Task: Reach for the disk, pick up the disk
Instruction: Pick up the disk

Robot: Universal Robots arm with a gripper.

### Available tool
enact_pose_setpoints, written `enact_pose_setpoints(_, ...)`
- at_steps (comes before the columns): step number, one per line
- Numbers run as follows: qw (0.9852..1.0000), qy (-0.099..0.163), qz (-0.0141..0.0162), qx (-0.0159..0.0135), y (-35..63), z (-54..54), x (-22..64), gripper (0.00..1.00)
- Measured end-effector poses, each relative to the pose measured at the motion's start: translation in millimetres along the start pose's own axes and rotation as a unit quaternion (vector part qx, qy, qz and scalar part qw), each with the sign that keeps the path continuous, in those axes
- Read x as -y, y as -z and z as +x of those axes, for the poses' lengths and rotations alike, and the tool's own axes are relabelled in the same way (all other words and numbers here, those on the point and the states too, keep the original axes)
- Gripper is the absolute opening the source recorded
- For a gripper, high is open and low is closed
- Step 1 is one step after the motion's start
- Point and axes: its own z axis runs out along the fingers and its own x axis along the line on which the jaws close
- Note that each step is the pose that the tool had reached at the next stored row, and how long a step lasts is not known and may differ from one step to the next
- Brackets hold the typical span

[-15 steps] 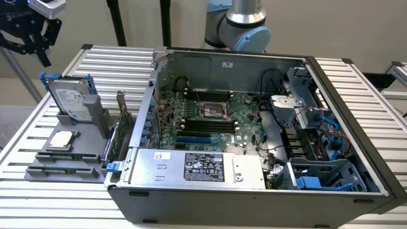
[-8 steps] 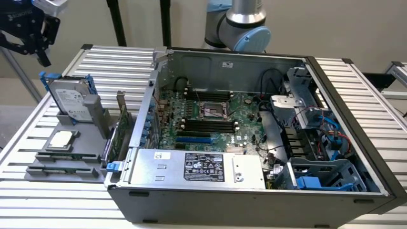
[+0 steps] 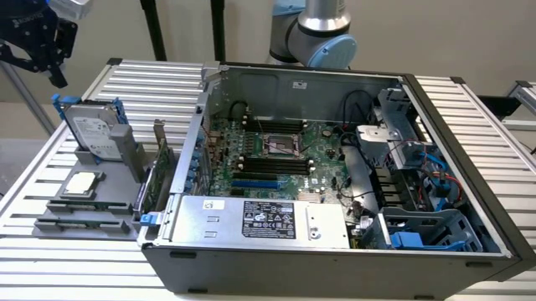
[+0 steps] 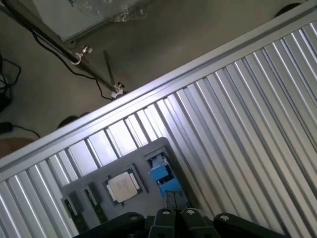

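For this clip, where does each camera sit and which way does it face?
Exterior view: raised, looking down on the open computer case; arm behind it, pincer at the exterior view's left.
Wrist view: on the wrist, looking down past the shut pincer at the disk and slatted table.
Shared: pincer, disk, CPU chip.

The tool (image 3: 52,68) is hanging raised near the worktop's (image 3: 159,81) far corner at the exterior view's left, its fingers (image 4: 166,218) pressing together and gripping nothing. The arm's grey-and-blue joint (image 3: 322,37) is standing at the far side.
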Motion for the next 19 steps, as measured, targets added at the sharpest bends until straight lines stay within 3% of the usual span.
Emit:
enact_pose_setpoints(5, 0.9992, 0.040, -0.0002, -0.0014, 0.0, 0.0, 0.3, 0.11)
enact_pose_setpoints(9, 0.9973, 0.074, -0.0004, -0.0025, 0.0, -0.1, 0.3, 0.11)
enact_pose_setpoints(14, 0.9952, 0.098, -0.0005, -0.0033, 0.0, -0.8, 1.6, 0.11)
enact_pose_setpoints(17, 0.9932, 0.116, -0.0006, -0.0040, -0.1, -0.8, 1.8, 0.11)
enact_pose_setpoints(19, 0.9909, 0.134, -0.0005, -0.0046, -0.2, -0.8, 1.9, 0.11)
